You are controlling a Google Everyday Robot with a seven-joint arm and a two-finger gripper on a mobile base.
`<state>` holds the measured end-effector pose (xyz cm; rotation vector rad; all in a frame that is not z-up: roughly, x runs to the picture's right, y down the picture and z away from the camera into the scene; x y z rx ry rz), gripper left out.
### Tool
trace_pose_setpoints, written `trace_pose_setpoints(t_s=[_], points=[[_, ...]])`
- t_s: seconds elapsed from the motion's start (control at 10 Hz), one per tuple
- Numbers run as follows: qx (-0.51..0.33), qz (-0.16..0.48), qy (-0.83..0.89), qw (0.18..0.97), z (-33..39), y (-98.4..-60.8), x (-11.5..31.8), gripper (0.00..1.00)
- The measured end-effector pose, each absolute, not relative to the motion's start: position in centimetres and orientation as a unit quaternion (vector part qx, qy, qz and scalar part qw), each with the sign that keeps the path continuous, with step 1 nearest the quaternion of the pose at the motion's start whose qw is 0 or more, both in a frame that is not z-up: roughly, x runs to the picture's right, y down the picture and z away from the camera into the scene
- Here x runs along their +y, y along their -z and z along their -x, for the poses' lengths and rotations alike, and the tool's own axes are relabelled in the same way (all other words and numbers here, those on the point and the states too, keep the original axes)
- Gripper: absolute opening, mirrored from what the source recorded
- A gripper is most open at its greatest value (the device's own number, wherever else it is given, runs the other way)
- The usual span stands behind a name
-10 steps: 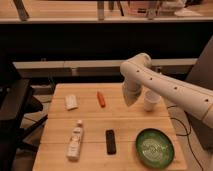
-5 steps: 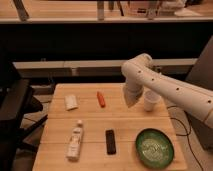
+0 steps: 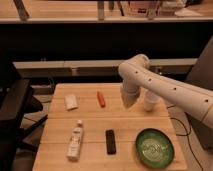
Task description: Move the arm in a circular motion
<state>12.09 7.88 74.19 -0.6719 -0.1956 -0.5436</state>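
The arm (image 3: 165, 88) reaches in from the frame's right, its gripper (image 3: 129, 103) closed and empty above the table (image 3: 125, 131) at center, beside 1 white cup (image 3: 150, 102), seemingly free to circle.

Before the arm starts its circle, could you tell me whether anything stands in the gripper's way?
Possibly the white cup: it stands close beside the shut gripper at the tip of the arm, to the picture's right. The orange stick lies further off to the picture's left. Nothing else visible is near.

gripper (image 3: 129, 103) indistinct above table (image 3: 55, 131), arm (image 3: 170, 90) cropped right
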Motion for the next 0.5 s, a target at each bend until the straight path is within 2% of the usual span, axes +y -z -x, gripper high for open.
trace_pose_setpoints(t_s=[0.5], points=[[-0.1,0.329,0.278,0.897,-11.07,-74.11,8.15,0.03]])
